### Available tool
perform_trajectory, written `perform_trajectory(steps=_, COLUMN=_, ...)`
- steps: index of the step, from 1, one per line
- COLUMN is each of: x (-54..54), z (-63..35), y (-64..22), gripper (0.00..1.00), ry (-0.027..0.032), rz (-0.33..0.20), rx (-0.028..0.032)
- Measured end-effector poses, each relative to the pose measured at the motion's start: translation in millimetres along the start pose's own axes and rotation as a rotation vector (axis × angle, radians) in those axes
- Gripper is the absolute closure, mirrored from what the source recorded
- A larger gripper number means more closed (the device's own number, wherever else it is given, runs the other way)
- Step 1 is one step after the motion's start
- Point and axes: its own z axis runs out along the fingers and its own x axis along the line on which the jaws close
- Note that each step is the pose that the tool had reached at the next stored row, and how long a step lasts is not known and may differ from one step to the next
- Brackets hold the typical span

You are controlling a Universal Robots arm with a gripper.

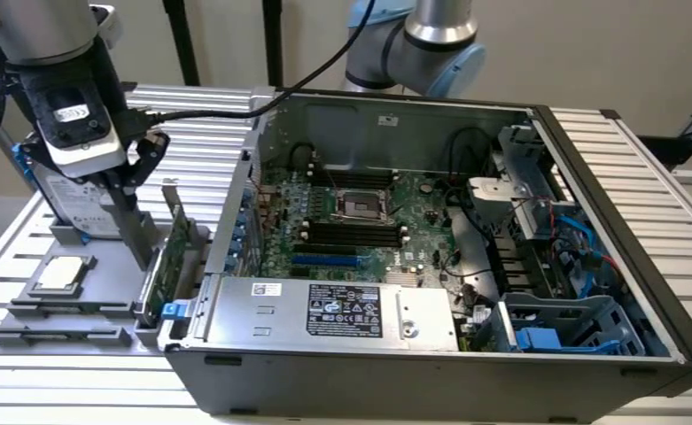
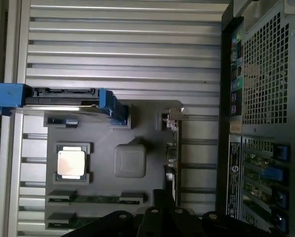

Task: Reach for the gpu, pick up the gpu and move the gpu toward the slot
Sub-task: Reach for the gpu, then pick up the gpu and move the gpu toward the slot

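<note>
hovering with the gripper [image 1: 140,241] above the grey holder [image 1: 86,306] on the tabletop [image 1: 62,382], clenched or released being impossible to tell. leaving the gpu [image 1: 178,243] standing on edge in that holder, ungrasped, beside the open computer case [image 1: 440,376].

The computer case [image 1: 440,376] sits on the worktop [image 1: 62,385]. Beside it, at the exterior view's left, lies a holder [image 1: 86,312]. In the holder, the gpu [image 1: 180,235] stands on edge nearest the case; 1 processor chip [image 1: 62,274] lies flat farther out, the hard drive [image 1: 72,205] upright behind it.
</note>
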Motion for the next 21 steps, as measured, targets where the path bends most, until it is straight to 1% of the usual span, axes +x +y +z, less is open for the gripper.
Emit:
perform_trajectory(steps=3, x=-6.1, z=3.3, y=-5.2, gripper=0.89, ry=-0.0001, rz=0.0, rx=0.0008)
perform_trajectory(steps=7, x=-12.1, z=7.5, y=-10.2, gripper=0.89, ry=-0.0006, rz=0.0, rx=0.0035)
perform_trajectory(steps=9, x=-13.4, z=8.9, y=-10.6, gripper=0.89, ry=-0.0006, rz=0.0, rx=0.0055)
perform_trajectory(steps=21, x=-13.6, z=8.9, y=-10.7, gripper=0.89, ry=0.0, rz=0.0, rx=0.0056)
